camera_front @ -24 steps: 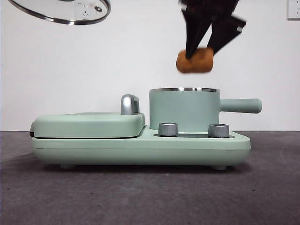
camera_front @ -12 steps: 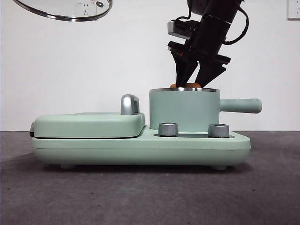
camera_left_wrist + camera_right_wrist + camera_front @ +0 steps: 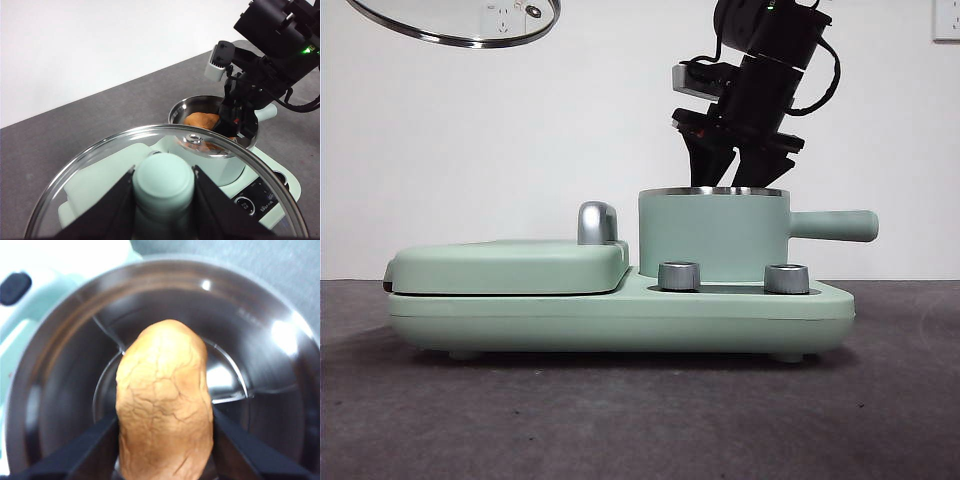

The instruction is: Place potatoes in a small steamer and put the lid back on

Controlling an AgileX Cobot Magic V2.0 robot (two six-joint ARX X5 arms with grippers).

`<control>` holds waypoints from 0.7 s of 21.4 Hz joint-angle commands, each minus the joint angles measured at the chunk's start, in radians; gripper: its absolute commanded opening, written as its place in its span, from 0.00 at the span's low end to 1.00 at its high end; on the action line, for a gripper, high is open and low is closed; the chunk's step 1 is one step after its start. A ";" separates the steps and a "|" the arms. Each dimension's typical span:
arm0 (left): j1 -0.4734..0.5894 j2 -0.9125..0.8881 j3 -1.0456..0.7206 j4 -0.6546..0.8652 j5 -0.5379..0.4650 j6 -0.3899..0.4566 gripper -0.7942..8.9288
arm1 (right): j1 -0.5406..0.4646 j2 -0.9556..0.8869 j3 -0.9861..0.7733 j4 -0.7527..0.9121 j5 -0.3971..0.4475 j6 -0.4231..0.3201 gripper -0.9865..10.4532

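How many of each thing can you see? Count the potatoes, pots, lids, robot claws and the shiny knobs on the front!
Potatoes: 1
Pots, the small steamer: 1
Glass lids: 1
Robot claws: 2, the left gripper and the right gripper
Shiny front knobs: 2, one and another
Total: 7

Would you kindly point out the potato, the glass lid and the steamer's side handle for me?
potato (image 3: 162, 400): right wrist view, on its cracked skin.
glass lid (image 3: 100, 155): left wrist view, on the glass beside the knob.
steamer's side handle (image 3: 835, 225): front view, mid-length on the handle.
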 commanded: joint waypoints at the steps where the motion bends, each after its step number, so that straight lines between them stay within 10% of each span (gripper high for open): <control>1: -0.002 0.005 0.016 0.033 0.000 -0.005 0.09 | 0.005 0.021 0.026 0.012 -0.002 -0.006 0.36; 15: -0.002 0.005 0.016 0.017 0.000 0.005 0.09 | 0.008 -0.437 -0.097 0.037 -0.003 0.081 0.34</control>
